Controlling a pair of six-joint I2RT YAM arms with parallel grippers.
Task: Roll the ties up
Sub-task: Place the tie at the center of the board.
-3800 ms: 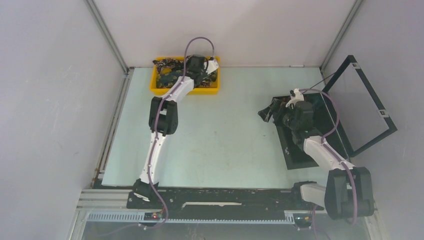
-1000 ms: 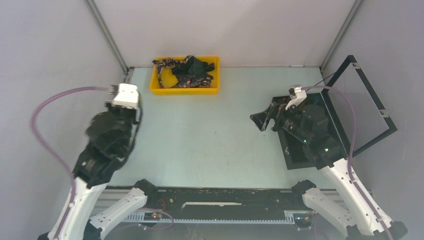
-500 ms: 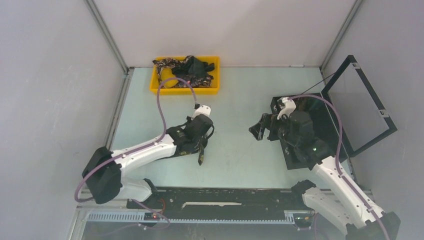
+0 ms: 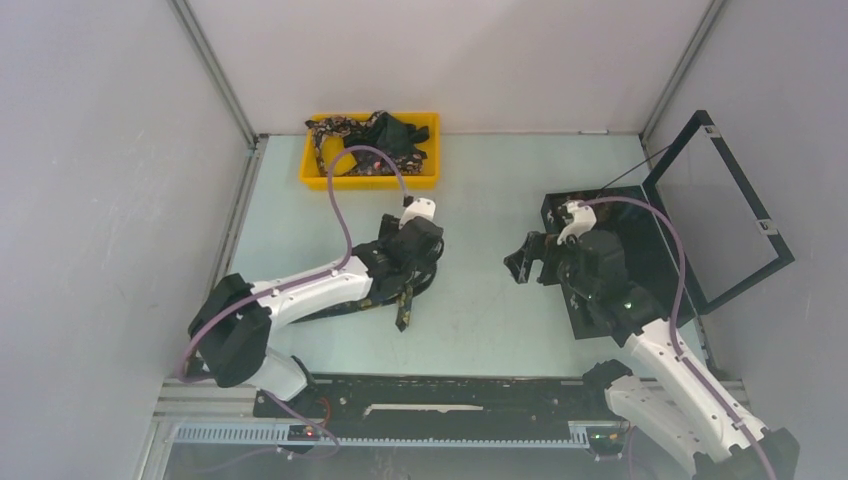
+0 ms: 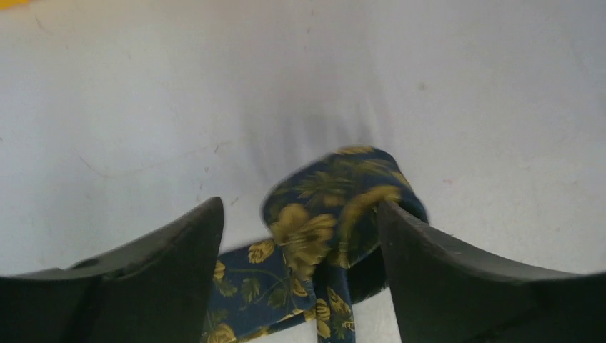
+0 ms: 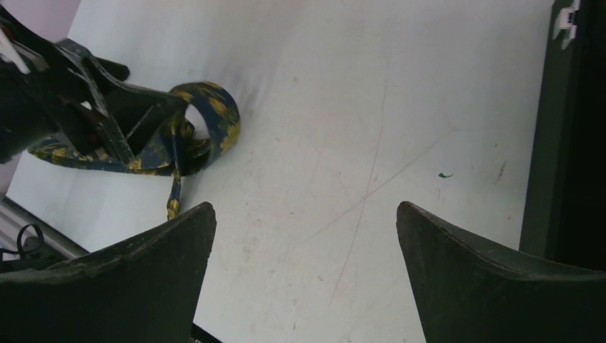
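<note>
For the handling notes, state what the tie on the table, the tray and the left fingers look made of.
Tie: soft fabric, perhaps silk or polyester; it bends in a loose loop, navy with gold flowers. Tray: moulded plastic, by its even yellow walls. Left fingers: matte black, likely plastic or rubber; unclear which.

left jaws hover low over one tie [image 4: 403, 312], other ties [image 4: 378, 138] fill the yellow tray [image 4: 370, 183]

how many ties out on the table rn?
1. The dark navy, gold-floral fabric necktie lies looped on the table within the open left pincer. More ties sit tangled in the yellow plastic tray; the arm hides part of the loose one.
</note>
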